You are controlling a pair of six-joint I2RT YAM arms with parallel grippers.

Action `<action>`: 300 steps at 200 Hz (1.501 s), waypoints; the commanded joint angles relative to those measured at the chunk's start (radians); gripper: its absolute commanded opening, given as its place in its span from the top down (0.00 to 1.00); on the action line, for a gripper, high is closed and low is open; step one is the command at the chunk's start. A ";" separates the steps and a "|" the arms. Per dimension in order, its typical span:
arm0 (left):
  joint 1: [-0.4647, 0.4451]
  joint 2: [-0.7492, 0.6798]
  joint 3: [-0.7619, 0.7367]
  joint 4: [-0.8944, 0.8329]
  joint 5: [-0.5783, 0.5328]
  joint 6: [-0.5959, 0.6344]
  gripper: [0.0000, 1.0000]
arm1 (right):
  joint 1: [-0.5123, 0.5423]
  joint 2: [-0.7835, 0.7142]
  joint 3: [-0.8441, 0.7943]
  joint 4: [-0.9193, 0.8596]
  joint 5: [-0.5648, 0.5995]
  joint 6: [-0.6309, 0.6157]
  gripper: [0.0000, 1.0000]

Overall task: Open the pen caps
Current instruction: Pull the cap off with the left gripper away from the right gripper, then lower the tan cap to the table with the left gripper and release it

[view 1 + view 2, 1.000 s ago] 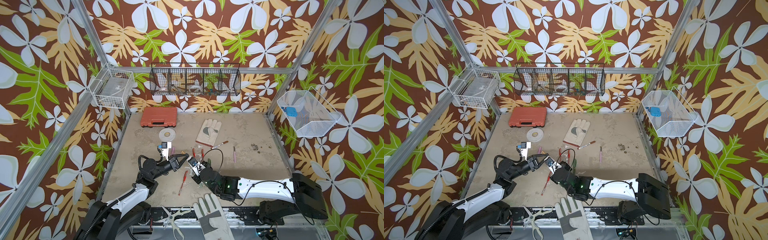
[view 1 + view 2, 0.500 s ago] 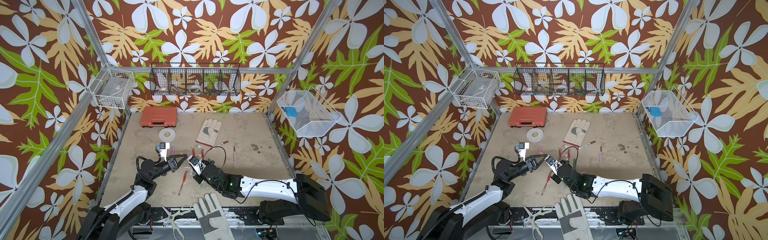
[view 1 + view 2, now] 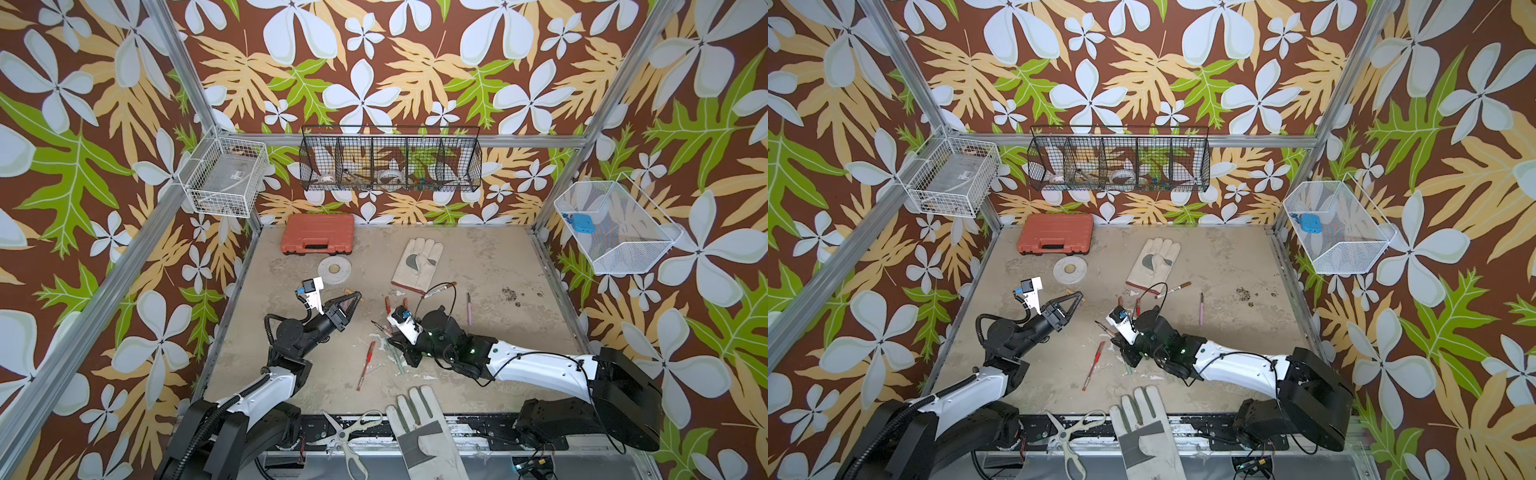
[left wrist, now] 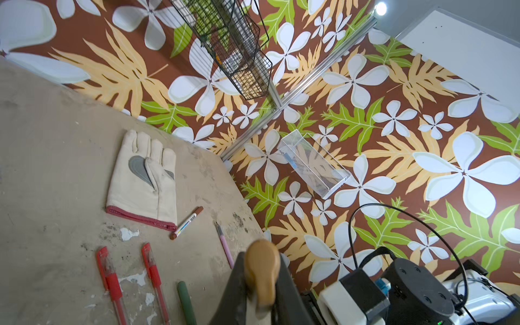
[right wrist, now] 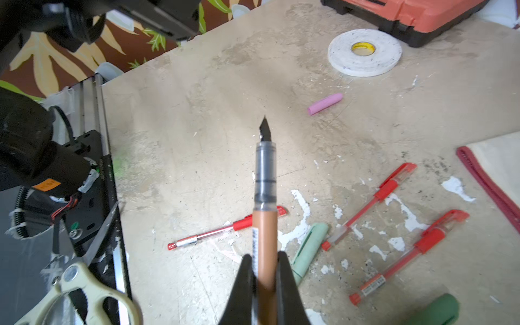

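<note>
So, gold cap [image 4: 262, 270] already off: we see left fingers [image 4: 230, 295] clamped on it, raised above bench [image 4: 56, 168]. Right fingers [image 5: 288, 292] clamped on gold pen [image 5: 264, 239], nib [image 5: 265, 130] bare, over bench. Next, we judge: lay both down, go for capped red pens [image 5: 368, 201].

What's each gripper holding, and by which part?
The left gripper holds the gold cap by one end, rounded tip out. The right gripper holds the gold pen by its barrel, nib bare.

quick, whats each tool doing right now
left tool: shut on the gold cap
right tool: shut on the uncapped gold pen
</note>
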 commanded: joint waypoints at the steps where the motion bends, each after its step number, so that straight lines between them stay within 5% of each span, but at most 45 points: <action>1: 0.001 -0.007 0.008 0.031 -0.019 0.024 1.00 | -0.004 -0.009 -0.002 0.014 -0.081 0.027 1.00; 72: -0.001 -0.054 0.045 -0.191 -0.094 0.114 1.00 | -0.076 -0.147 -0.073 0.053 -0.027 0.072 1.00; 172: -0.084 0.136 0.308 -0.799 -0.418 0.304 1.00 | -0.112 -0.285 -0.123 -0.056 0.571 0.199 1.00; 239: -0.089 0.364 0.429 -0.913 -0.438 0.368 1.00 | -0.335 -0.329 -0.183 -0.075 0.449 0.322 1.00; 300: -0.094 0.490 0.496 -0.969 -0.457 0.413 1.00 | -0.361 -0.343 -0.194 -0.081 0.433 0.333 1.00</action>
